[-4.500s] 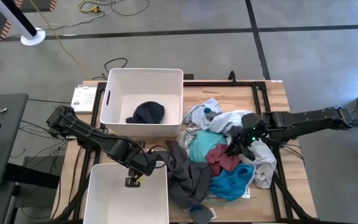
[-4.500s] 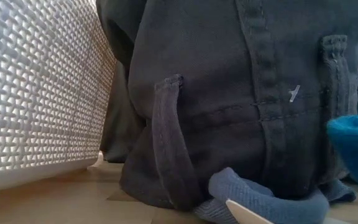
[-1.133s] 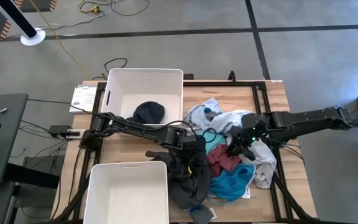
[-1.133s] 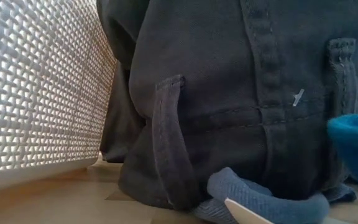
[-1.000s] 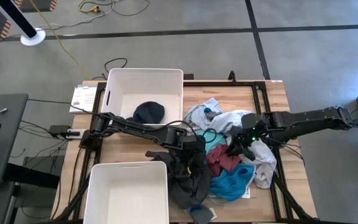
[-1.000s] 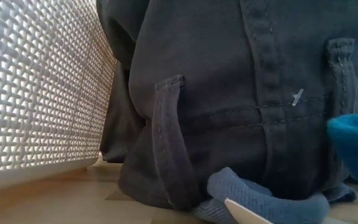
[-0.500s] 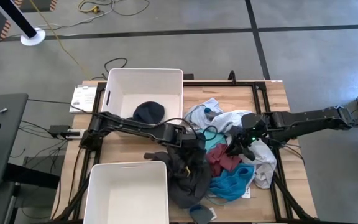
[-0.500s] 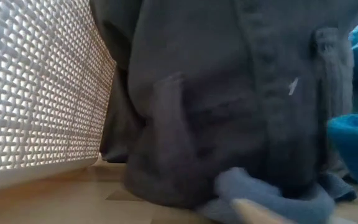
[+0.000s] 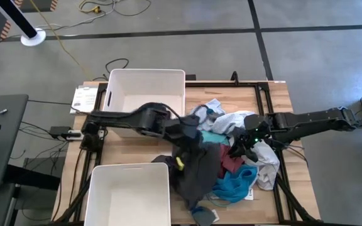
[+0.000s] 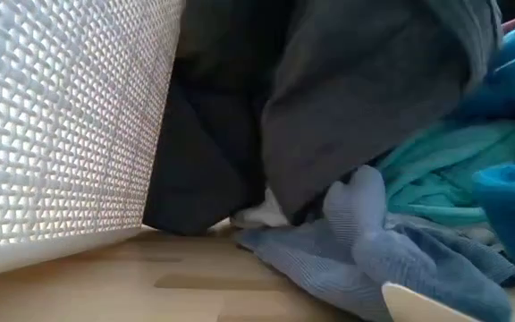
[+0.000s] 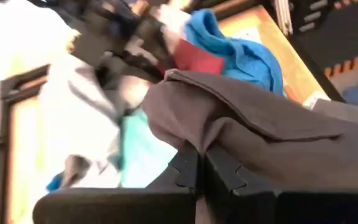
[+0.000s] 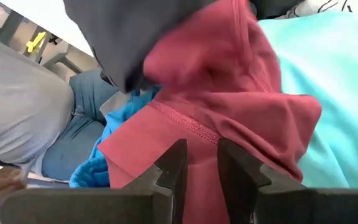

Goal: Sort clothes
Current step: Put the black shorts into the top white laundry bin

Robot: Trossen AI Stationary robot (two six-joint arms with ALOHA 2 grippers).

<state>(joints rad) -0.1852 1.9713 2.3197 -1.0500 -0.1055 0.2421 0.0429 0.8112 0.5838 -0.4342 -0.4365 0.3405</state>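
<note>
So the left gripper (image 9: pixel 190 139) is clamped fully shut on the dark grey garment (image 9: pixel 197 171), holding it up over the clothes pile (image 9: pixel 231 157) in the middle of the table (image 9: pixel 275 100), right beside the near bin (image 9: pixel 127 194). The right gripper (image 9: pixel 239 149) has its fingers part-open, empty over the maroon garment (image 12: pixel 216 106).

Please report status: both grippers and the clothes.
Left gripper shut on dark grey garment, lifting. Right gripper empty over maroon garment. Pile crowds both.

The near white bin (image 9: pixel 127 194) lies open from above (nothing in it); the dark grey trousers (image 9: pixel 197 169) drape beside its rim.
</note>
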